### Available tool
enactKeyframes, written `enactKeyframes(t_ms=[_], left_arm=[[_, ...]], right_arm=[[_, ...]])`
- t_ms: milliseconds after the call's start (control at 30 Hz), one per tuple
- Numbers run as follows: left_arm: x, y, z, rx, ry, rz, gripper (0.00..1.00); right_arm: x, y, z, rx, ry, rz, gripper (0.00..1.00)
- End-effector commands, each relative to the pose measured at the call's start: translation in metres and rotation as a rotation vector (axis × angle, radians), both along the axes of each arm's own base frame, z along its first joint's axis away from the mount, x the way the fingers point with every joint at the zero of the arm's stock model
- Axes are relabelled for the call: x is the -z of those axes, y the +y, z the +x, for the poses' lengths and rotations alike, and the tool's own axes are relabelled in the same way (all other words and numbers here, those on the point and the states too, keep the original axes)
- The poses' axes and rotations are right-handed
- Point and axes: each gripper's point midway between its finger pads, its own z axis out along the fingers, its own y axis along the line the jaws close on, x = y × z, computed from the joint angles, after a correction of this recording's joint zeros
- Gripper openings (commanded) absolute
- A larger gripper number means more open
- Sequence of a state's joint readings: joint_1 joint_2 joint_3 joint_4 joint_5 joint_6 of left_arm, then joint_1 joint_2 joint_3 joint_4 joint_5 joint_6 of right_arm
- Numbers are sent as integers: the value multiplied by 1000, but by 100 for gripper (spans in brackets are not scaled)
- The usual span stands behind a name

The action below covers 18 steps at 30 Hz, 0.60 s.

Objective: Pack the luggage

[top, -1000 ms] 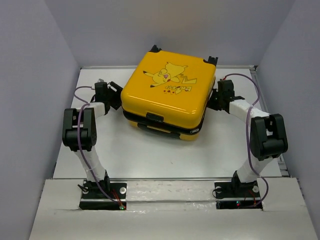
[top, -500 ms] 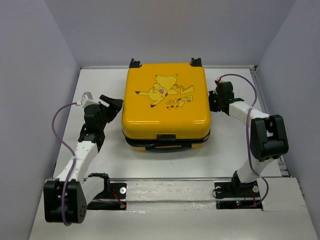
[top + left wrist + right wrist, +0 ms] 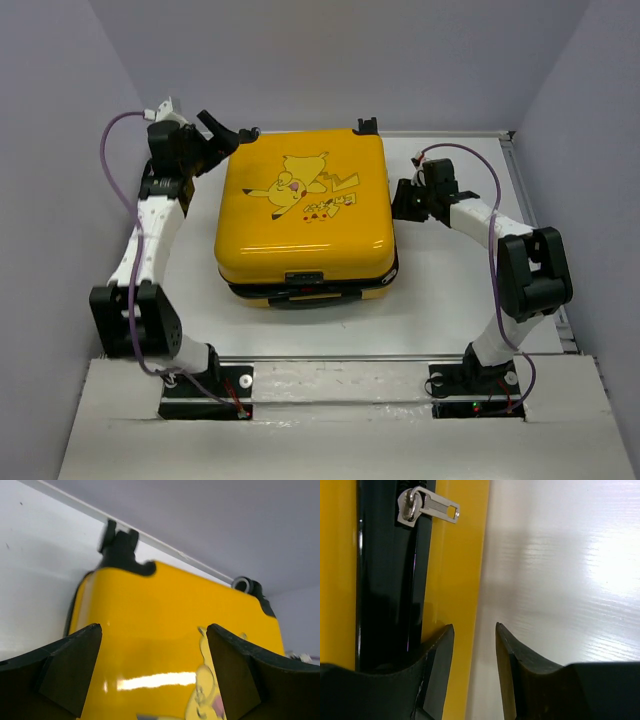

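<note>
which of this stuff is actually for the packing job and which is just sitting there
For the job:
- luggage
- zipper pull
- left gripper
- right gripper

Just there:
- table
- purple cables
- grey walls

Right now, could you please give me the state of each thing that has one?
luggage: closed, lying flat, Pikachu side up.
zipper pull: lying loose at the seam, ungripped.
left fingers: wide open, empty.
right fingers: partly open, empty.
</note>
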<state>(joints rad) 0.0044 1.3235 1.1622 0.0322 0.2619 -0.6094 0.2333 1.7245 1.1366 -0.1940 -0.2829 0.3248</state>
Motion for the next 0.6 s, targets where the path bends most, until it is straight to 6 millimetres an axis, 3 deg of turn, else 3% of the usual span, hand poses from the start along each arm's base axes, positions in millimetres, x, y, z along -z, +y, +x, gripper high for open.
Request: enactKeyframes(t_ms=[0, 167, 200, 267, 300, 367, 567], left_arm=[[30, 12, 62, 103, 136, 109, 99], [65, 0, 127, 280, 238, 144, 99], [72, -9, 141, 345, 224, 109, 99], [68, -38, 142, 493, 180, -15, 99], [72, -45, 152, 523, 147, -37, 99], [72, -65, 153, 588, 125, -70, 99], [86, -86, 157, 640, 90, -181, 97]], right_arm=[[-41, 31, -5, -113, -73, 89, 49], [-31, 34, -8, -126, -54, 109, 63], [-26, 35, -11, -129, -40, 115, 69], [-26, 40, -12, -148, -49, 141, 78], [-24, 42, -14, -157, -45, 158, 81], [-22, 44, -16, -167, -44, 170, 87], [-8, 51, -19, -189, -18, 204, 93]])
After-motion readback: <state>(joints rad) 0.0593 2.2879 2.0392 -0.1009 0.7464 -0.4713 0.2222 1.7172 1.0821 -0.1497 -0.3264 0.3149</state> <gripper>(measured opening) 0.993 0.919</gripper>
